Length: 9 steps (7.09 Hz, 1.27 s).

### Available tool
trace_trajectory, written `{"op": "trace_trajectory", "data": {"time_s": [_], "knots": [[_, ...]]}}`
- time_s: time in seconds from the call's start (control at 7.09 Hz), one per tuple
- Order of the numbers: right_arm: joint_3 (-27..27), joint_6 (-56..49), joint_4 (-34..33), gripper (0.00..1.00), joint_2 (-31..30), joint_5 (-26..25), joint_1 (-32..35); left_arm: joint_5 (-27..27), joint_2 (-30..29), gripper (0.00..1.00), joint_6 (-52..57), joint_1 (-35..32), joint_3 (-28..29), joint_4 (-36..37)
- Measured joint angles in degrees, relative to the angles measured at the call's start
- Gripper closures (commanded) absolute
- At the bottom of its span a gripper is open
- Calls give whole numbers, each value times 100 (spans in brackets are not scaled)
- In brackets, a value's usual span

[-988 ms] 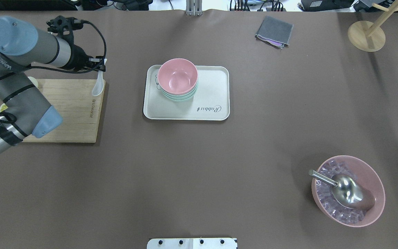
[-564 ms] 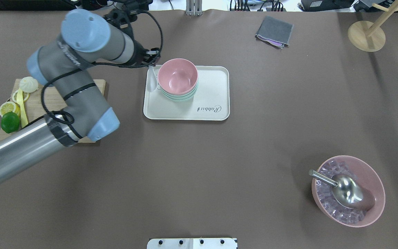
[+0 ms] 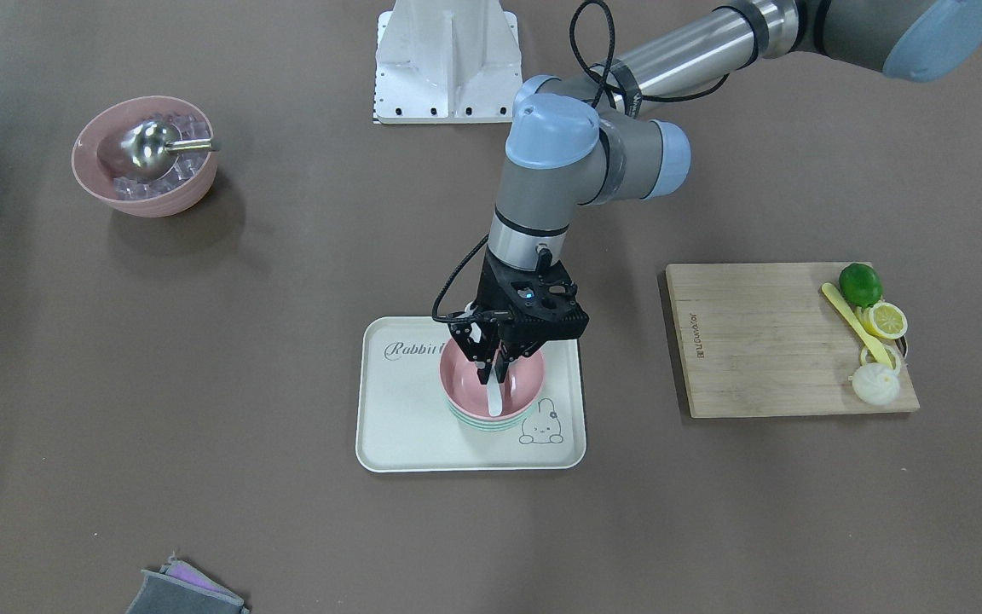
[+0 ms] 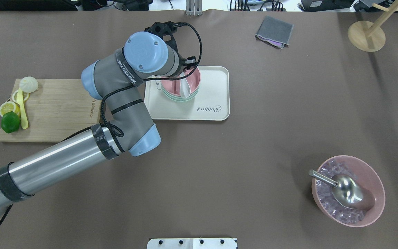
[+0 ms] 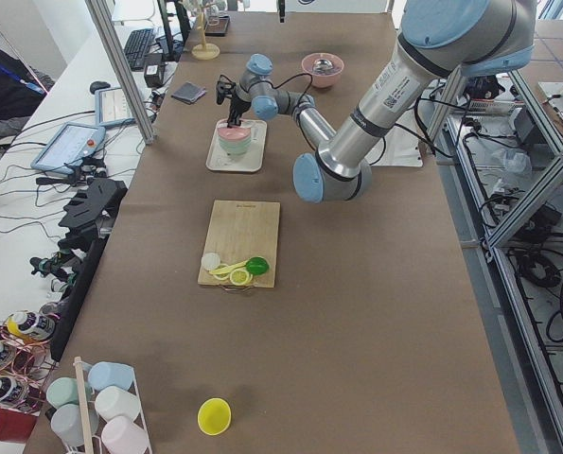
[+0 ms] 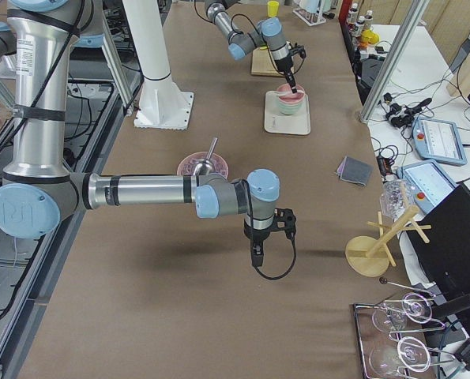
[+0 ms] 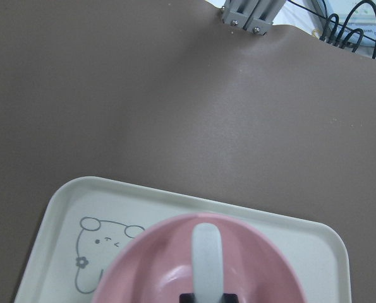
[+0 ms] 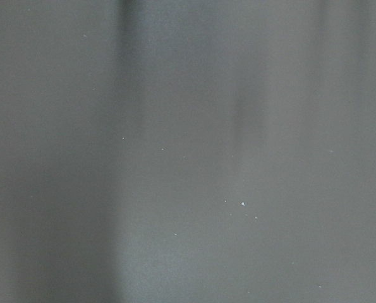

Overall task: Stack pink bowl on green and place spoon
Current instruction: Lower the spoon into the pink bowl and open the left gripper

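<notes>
Gripping the white spoon by its handle, the left gripper hangs over the pink bowl, fingers clenched on the handle, with the scoop end pointing down within the bowl's rim. The pink bowl sits nested in the green bowl, and both stand on the cream tray. The right gripper hangs over the table, well apart from the tray, and it cannot be told whether its fingers are parted.

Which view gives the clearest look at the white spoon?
Exterior front-facing: the white spoon hangs unobstructed from the left gripper over the pink bowl. Overhead, the arm hides part; the left wrist crops it; side views show it tiny.
</notes>
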Motion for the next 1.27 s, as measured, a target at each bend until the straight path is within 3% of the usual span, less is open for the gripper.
{"op": "trace_trajectory", "data": {"time_s": [1.13, 1.27], "knots": [[20, 3, 0, 0, 12, 7, 0, 126, -127, 98, 13, -247, 356, -15], [20, 3, 0, 0, 12, 7, 0, 155, -123, 60, 12, -206, 363, -17]]}}
